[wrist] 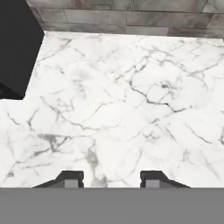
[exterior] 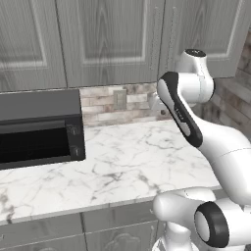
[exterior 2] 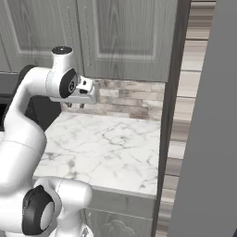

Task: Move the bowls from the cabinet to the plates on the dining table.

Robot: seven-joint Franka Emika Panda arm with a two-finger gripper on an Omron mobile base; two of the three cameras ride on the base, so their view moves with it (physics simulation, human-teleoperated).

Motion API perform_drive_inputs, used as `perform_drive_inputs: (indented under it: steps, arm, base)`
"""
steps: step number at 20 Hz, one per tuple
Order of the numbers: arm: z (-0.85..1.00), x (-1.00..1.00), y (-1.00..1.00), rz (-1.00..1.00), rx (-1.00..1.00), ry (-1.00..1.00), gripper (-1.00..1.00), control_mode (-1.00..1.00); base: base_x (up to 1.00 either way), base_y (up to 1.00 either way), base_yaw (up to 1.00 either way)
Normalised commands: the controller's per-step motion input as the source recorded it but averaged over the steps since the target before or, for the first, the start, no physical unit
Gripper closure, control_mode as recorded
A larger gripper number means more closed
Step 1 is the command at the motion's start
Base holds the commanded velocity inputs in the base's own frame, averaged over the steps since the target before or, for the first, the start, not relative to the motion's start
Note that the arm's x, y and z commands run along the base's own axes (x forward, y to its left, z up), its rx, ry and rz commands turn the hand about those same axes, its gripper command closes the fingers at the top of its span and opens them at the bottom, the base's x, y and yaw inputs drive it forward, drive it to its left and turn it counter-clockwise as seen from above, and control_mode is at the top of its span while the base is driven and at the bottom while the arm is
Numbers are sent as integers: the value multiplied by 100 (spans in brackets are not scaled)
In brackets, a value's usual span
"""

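Two panelled doors of the cabinet [exterior: 110,39], both shut, hang right above the marble surface [exterior: 127,162], tall way up, with slim bar handles running vertically along their edges. No bowls on show, so whatever's inside stays hidden behind that grey wood grain.

Gripper [exterior 2: 75,105] sits below the cabinet's bottom edge, just in front of the stone tile backsplash [exterior 2: 125,99], pointing straight down at the bare marble. Its fingertips [wrist: 72,178] stand apart with nothing between them, just veined white stone underneath.

From the left base view you get a black microwave [exterior: 39,132] sitting on the surface at the left, plus a wall outlet [exterior: 119,99] in the tiles. Right base view instead gives a dark vertical post [exterior 2: 171,120] and a big plain grey panel [exterior 2: 208,139] on the right.
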Motion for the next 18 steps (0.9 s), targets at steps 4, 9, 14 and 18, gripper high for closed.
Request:
perform_drive_inputs:
  steps: [4, 9, 14, 18]
  arm:
    - [4, 0, 0, 0, 0, -2, -100, -100]
    - [28, -15, 0, 1, -1, -16, -100, -100]
    - [38, -14, 0, 0, -4, -21, -100, -100]
    - [40, -10, -1, 0, -4, -20, -100, -100]
  base:
    - [0, 0, 0]
    - [0, 0, 0]
    - [0, 0, 0]
    - [0, 0, 0]
